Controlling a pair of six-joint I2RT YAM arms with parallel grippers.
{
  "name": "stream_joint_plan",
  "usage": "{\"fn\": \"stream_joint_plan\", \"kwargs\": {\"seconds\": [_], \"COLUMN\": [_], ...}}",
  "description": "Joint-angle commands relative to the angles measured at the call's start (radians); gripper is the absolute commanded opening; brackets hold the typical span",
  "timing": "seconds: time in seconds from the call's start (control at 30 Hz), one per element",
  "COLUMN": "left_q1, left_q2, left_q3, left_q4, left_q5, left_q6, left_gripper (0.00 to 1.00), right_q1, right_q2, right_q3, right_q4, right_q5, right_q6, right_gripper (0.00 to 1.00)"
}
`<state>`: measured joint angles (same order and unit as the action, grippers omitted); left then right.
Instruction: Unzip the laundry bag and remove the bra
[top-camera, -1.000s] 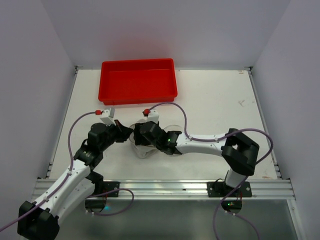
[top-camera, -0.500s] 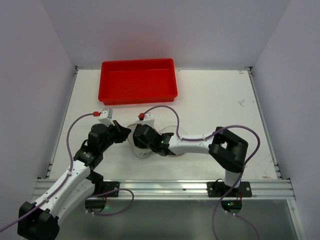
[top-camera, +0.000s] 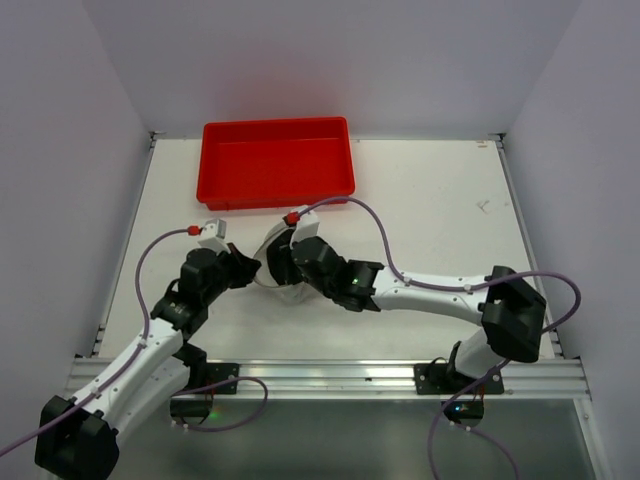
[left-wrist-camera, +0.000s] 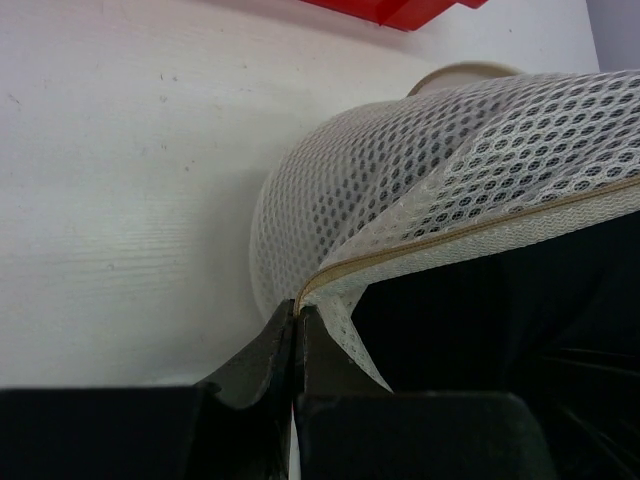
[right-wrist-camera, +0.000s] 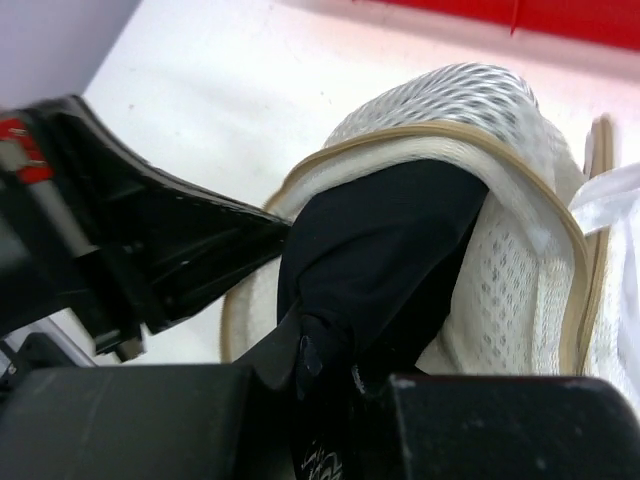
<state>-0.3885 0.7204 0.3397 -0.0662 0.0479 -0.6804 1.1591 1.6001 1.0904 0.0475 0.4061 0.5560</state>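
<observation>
The white tabletop (top-camera: 430, 210) carries everything. Farthest beyond both my pincers, well apart from them, lies the red tray (top-camera: 275, 192). Between my two pincers sits the laundry bag (left-wrist-camera: 400, 170), a white mesh pod with a tan zipper band round its opening, unzipped and gaping. My left pincer (left-wrist-camera: 297, 340) is closed on the bag's edge where the tan band ends, with mesh pinched between its fingers. The bra (right-wrist-camera: 385, 240), black and soft, bulges out of the opening straight ahead of my right pincer (right-wrist-camera: 325, 365), which is clamped on its lower fold. Seen from my right wrist, the left pincer comes in from the left and meets the bag's rim just beside the bra. A purple cable (top-camera: 345, 200) loops over each arm. A pale marking on my right pincer's housing is too blurred to read.
</observation>
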Motion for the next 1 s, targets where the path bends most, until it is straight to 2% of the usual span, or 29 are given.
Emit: {"fn": "stream_joint_plan", "kwargs": {"seconds": [0.0,0.17,0.27,0.5,0.73,0.97], "left_q1": [0.000,0.000,0.000,0.000,0.000,0.000], "left_q2": [0.022,0.040,0.047,0.022,0.034,0.050], "left_q3": [-0.015,-0.008,0.004,0.024,-0.025,-0.010], "left_q4": [0.039,0.035,0.039,0.091,0.141,0.154], "left_q5": [-0.008,-0.028,-0.020,0.046,0.079,0.135], "left_q6": [-0.005,-0.005,-0.007,-0.021,-0.050,-0.051], "left_gripper": [0.00,0.00,0.00,0.00,0.00,0.00], "right_q1": [-0.001,-0.002,-0.007,-0.009,-0.009,-0.012], "right_q2": [-0.086,-0.150,-0.184,-0.259,-0.318,-0.298], "right_q3": [-0.011,-0.015,-0.027,-0.167,-0.251,-0.293], "right_q4": [0.104,0.129,0.092,0.126,0.378,0.624], "right_q5": [0.042,0.031,0.002,-0.167,-0.165,-0.291], "right_q6": [-0.094,-0.140,-0.114,-0.064,-0.062,-0.120], "right_gripper": [0.00,0.00,0.00,0.00,0.00,0.00]}}
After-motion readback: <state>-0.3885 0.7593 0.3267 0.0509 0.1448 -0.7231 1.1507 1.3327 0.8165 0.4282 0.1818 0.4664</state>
